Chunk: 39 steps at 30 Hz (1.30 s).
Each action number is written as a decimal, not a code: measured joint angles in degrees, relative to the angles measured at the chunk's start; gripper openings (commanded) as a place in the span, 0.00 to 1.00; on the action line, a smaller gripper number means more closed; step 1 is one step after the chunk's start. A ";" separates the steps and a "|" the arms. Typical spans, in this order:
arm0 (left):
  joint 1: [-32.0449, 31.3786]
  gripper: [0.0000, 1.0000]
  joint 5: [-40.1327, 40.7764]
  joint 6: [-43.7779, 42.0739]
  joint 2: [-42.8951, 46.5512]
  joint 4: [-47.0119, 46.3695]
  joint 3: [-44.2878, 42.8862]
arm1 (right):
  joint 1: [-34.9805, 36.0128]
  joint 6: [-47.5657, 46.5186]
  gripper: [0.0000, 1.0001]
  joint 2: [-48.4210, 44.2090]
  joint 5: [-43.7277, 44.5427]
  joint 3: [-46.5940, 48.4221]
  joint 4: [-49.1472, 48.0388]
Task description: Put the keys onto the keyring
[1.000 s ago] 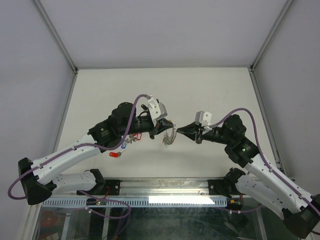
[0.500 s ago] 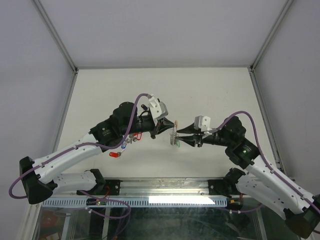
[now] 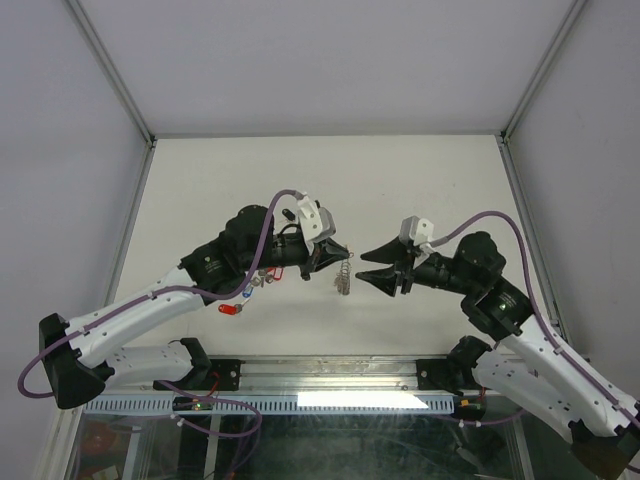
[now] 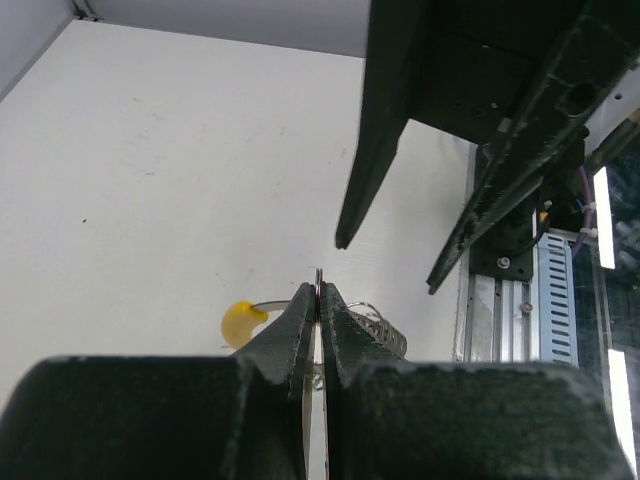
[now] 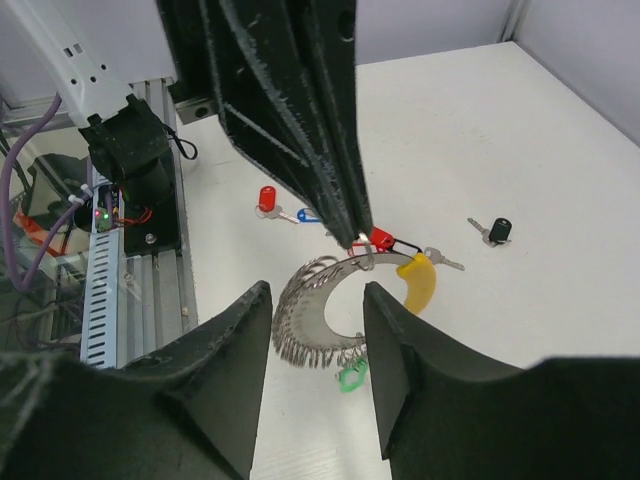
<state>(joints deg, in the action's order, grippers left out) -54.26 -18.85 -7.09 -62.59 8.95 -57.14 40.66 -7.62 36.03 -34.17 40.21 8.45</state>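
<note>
My left gripper (image 4: 318, 290) is shut on the thin silver keyring (image 5: 365, 256), which shows edge-on between its tips in the left wrist view. From the ring hangs a toothed silver crescent (image 5: 312, 318) with a yellow end (image 5: 415, 282). A key with a green tag (image 5: 348, 378) dangles at the crescent's lower end. In the top view this bunch (image 3: 342, 278) hangs just below the left gripper (image 3: 338, 254). My right gripper (image 3: 364, 266) stands open just right of the bunch, with nothing held between its fingers (image 5: 240, 330).
Loose keys lie on the white table (image 3: 420, 180) under the left arm: a red-capped one (image 3: 230, 309), a blue-tagged one (image 3: 247, 293) and a red clip (image 3: 275, 271). A black-headed key (image 5: 497, 229) lies farther off. The metal rail (image 3: 330, 375) runs along the near edge.
My right gripper has opened, let go of the bunch and drawn back a little to the right. The bunch now hangs from the left gripper alone, which has stayed shut.
</note>
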 measured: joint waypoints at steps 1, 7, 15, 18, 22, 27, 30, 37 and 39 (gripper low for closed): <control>0.00 0.00 -0.79 -0.09 0.09 -0.09 0.22 | 0.00 1.03 0.45 0.37 0.28 -0.04 -0.33; 0.00 0.00 -5.25 -1.11 0.61 -0.39 0.70 | 0.00 3.08 0.44 1.86 0.76 -0.70 -2.64; 0.00 0.00 -8.90 -1.90 0.90 -0.39 0.68 | 0.00 2.75 0.30 1.92 -1.53 -0.70 -3.30; 0.00 0.00 -9.77 -2.36 0.90 -0.37 0.70 | 0.00 2.69 0.27 2.27 -2.71 -0.70 -3.34; 0.02 0.00 -10.12 -2.71 0.87 -0.31 0.68 | 0.00 2.62 0.25 3.10 -4.07 -0.70 -3.50; 0.04 0.00 -10.40 -2.84 0.81 -0.26 0.68 | 0.00 2.64 0.11 4.20 -5.49 -0.68 -3.96; 0.39 0.00 -11.23 -2.97 0.76 0.11 0.68 | -0.02 2.58 0.02 4.52 -5.84 -0.68 -3.98; 0.37 0.06 -11.93 -2.91 0.83 0.79 0.28 | -0.04 2.71 0.00 4.24 -5.81 -0.70 -4.76; 0.37 0.16 -11.89 -2.69 1.07 0.48 0.13 | -0.04 3.21 0.00 3.82 -5.86 -0.76 -5.73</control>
<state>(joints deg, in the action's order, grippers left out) -53.89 -30.74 -9.78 -61.52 9.43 -57.01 40.62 -4.40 39.86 -40.03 39.44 2.72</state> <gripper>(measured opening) 0.049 0.010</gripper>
